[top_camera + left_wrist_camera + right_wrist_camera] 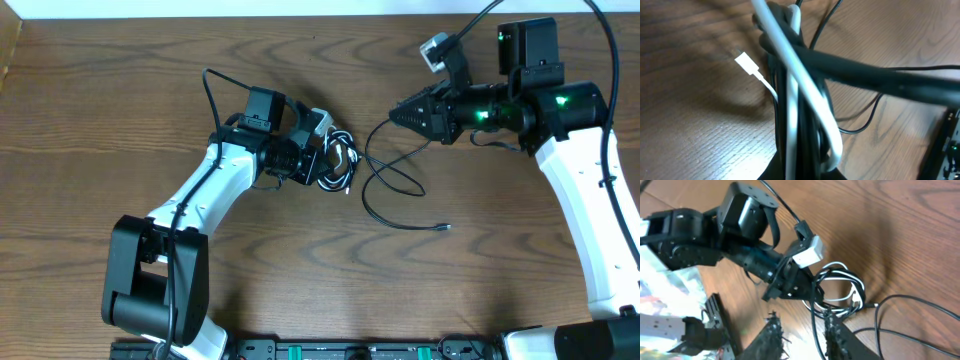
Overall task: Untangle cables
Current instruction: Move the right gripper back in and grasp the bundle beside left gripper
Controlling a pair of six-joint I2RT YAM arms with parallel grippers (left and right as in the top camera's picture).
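On the wooden counter (100, 120), left of centre, the left pincer (318, 160) is clenched on a small bundle of cables (340, 165): several thin black cords coiled together with one white cable (792, 65) wound through them. In the left wrist view the white strand crosses diagonally over the black ones, and its flat white plug (745, 63) dangles free above the wood. To the right of the bundle a loose black cable (420, 227) wanders in open loops across the counter and ends in a small plug (446, 228). Further right, the right pincer (393, 116) hovers with its jaws parted and grasps nothing; the loose black cable lies on the counter below them. These cords look light, soft and limp, so they should give to a gentle pull but snag where loops cross. The best hold is probably a free strand or plug end at the bundle's edge, not the knotted middle.
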